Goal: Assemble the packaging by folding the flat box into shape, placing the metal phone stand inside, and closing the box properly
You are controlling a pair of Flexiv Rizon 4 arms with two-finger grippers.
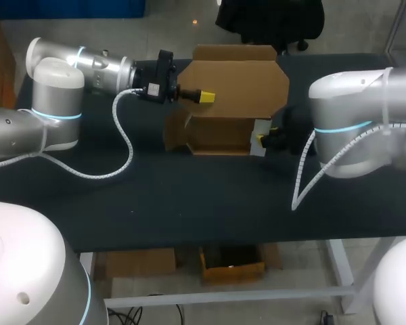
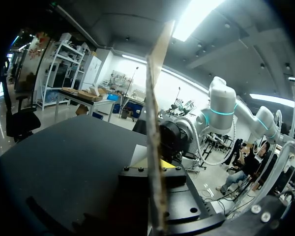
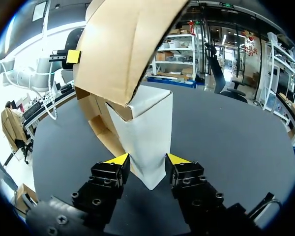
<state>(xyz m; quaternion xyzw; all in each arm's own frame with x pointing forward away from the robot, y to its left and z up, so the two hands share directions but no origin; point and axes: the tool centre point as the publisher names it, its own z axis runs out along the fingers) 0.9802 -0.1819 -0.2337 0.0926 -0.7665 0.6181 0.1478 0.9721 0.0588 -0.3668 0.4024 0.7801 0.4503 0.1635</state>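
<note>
A brown cardboard box (image 1: 220, 135) stands open at the table's middle, its wide lid flap (image 1: 237, 78) raised behind it. My left gripper (image 1: 204, 97) is shut on the lid's left edge; in the left wrist view that flap (image 2: 155, 123) runs edge-on straight out of the gripper. At the box's right end, my right gripper (image 1: 262, 139) holds the white-faced side flap (image 3: 147, 132), its two yellow tips (image 3: 119, 159) pressing on the flap from either side. The brown lid (image 3: 123, 44) hangs over it. I see no metal phone stand in any view.
The black tabletop (image 1: 189, 196) stretches from the box to the front edge. A white cable (image 1: 122, 135) loops down from my left wrist onto the table, and another cable (image 1: 302, 176) hangs from my right arm.
</note>
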